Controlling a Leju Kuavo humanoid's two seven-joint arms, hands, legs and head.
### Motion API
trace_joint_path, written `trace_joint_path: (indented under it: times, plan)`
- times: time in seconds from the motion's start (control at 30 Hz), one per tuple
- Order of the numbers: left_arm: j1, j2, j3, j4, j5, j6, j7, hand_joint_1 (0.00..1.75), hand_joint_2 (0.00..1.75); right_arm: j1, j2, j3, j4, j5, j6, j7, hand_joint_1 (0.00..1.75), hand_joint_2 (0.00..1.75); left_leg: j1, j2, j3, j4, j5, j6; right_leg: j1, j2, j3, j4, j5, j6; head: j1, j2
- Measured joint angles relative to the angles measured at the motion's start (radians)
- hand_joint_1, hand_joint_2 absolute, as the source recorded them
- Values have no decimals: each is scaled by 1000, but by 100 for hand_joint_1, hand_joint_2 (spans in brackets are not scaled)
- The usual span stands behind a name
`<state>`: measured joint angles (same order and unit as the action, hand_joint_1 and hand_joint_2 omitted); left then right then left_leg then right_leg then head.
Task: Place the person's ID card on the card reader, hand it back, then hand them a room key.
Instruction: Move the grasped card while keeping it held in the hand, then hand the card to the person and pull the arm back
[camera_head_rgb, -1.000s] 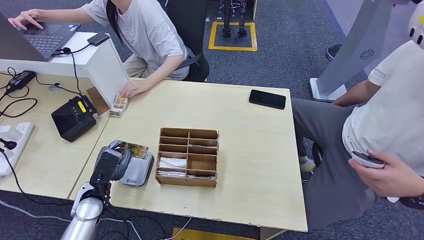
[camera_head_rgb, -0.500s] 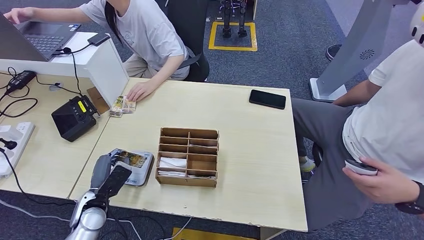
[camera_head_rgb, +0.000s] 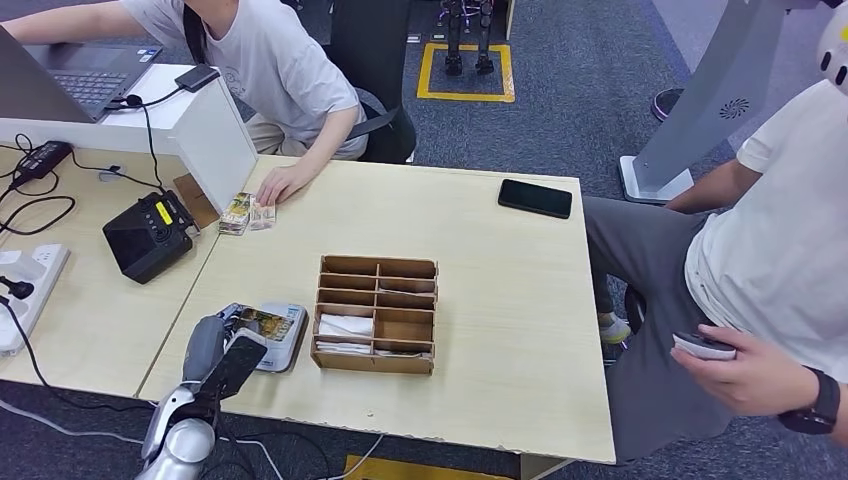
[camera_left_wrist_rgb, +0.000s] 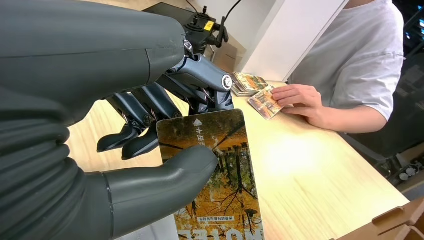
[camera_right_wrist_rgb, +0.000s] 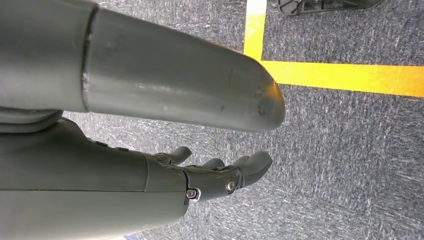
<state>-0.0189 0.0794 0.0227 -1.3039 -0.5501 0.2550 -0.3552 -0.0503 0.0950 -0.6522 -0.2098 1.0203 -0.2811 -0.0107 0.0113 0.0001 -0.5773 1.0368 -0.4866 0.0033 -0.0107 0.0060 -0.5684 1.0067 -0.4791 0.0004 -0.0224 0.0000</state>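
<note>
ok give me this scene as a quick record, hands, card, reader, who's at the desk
left hand: pinches the card between thumb and fingers
card: autumn-tree print, held over the card reader
card reader: grey, on table beside the wooden organizer
right hand: holds nothing, fingers apart, above carpet
person: hand resting on loose cards at the table's far edge
phone: flat on table

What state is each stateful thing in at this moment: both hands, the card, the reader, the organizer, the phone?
left hand: pinching the ID card between thumb and fingers
right hand: holding nothing, hanging over the carpet
ID card: held over the card reader
card reader: flat on the table
wooden organizer: white papers in two lower left compartments
phone: screen dark
</note>
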Motion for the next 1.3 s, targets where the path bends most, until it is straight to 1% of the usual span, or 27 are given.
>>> trace_joint_path:
  times: [0.2,0.37,0.8,1.17,1.3]
  plan:
    - [0,-5,0,16,-42,33,-4,175,175,0,0,-3,0,17,0,-2,0,0,0,0,0,0,0,0,0,0,0,0,0,0,0,0]
    - [-1,-12,3,46,-113,93,-4,175,175,0,1,-10,0,35,3,-4,0,0,0,0,0,0,0,0,0,0,0,0,0,0,0,0]
    - [-55,-41,38,228,-202,230,-25,175,175,-1,1,-17,0,82,7,-13,0,0,0,0,1,0,0,0,0,-1,1,0,0,0,0,0]
    - [-77,-54,54,302,-208,250,-28,175,175,-1,1,-17,0,88,7,-15,0,0,0,0,1,0,0,0,0,-1,1,0,0,0,0,0]
    - [-82,-60,62,324,-196,247,-43,175,175,-1,1,-17,0,91,6,-15,0,0,0,-1,2,0,0,0,0,-1,2,0,0,0,0,0]
